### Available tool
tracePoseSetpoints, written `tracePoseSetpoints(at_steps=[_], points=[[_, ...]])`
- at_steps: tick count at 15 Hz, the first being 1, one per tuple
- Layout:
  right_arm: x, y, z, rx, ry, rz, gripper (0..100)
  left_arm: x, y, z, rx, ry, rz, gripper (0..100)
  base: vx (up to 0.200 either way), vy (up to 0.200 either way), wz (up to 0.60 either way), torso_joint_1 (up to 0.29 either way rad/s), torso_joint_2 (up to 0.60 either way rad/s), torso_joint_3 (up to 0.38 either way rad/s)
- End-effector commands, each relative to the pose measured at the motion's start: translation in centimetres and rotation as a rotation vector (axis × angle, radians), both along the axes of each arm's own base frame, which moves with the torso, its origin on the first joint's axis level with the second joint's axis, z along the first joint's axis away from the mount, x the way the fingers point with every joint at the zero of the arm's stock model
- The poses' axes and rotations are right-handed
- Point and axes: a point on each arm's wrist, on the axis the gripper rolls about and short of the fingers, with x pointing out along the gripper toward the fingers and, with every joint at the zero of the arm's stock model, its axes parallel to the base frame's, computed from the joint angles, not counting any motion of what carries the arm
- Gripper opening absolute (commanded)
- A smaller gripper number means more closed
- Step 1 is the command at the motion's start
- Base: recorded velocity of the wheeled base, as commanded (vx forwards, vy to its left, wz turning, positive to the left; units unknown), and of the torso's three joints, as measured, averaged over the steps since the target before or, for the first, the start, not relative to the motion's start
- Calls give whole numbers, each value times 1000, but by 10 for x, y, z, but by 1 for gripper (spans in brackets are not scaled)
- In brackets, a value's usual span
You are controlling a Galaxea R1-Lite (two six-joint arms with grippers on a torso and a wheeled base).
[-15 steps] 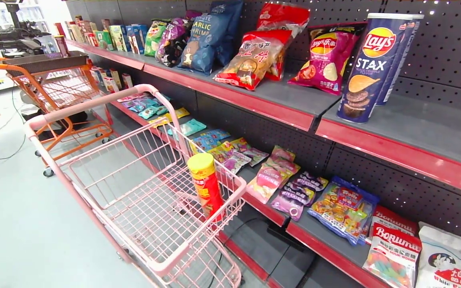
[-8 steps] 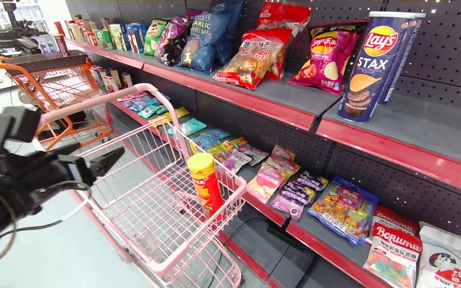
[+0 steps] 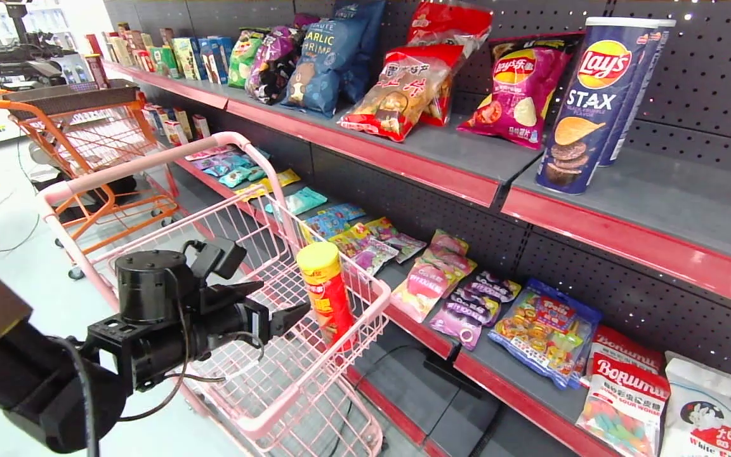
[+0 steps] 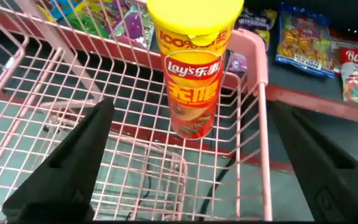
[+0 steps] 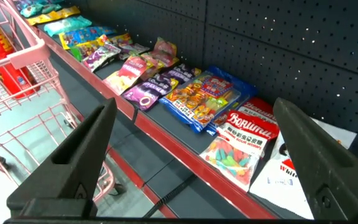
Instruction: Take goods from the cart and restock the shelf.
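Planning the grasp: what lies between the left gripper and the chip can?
Nothing; the left wrist view shows a bare stretch from the open left gripper to the chip can, only cart mesh beneath.

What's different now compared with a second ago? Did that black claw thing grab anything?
The left gripper swung in from the left, over the pink cart, toward the red chip can. It is open with the can ahead of it, and it has gripped nothing yet. The can stands upright in the cart's corner as before, and the goods on the shelf have not moved.
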Motion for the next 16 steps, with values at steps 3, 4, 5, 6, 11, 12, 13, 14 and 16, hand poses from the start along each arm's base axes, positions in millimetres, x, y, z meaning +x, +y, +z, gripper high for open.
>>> tracePoseSetpoints(at_steps=[3, 4, 5, 6, 11, 12, 13, 14, 16], points=[[0, 0, 0, 0, 1, 1, 100, 36, -15, -22, 11, 4, -12, 100, 0, 0, 0, 0, 0, 0], [0, 0, 0, 0, 1, 2, 100, 43, -18, -22, 13, -14, -15, 100, 0, 0, 0, 0, 0, 0], [0, 0, 0, 0, 1, 1, 100, 46, -19, -22, 12, -19, -15, 100, 0, 0, 0, 0, 0, 0], [0, 0, 0, 0, 1, 1, 100, 48, -20, -22, 10, -23, -17, 100, 0, 0, 0, 0, 0, 0], [0, 0, 0, -2, 1, 2, 100, 61, -29, -31, 3, -24, -47, 100, 0, 0, 0, 0, 0, 0], [0, 0, 0, -2, 1, 2, 100, 66, -32, -30, 0, -35, -50, 100, 0, 0, 0, 0, 0, 0], [0, 0, 0, -2, 1, 1, 100, 68, -33, -30, -1, -37, -50, 100, 0, 0, 0, 0, 0, 0], [0, 0, 0, -2, 1, 1, 100, 70, -35, -33, 6, -41, -57, 100, 0, 0, 0, 0, 0, 0], [0, 0, 0, -2, 1, 2, 100, 72, -39, -38, 19, -40, -72, 100, 0, 0, 0, 0, 0, 0]])
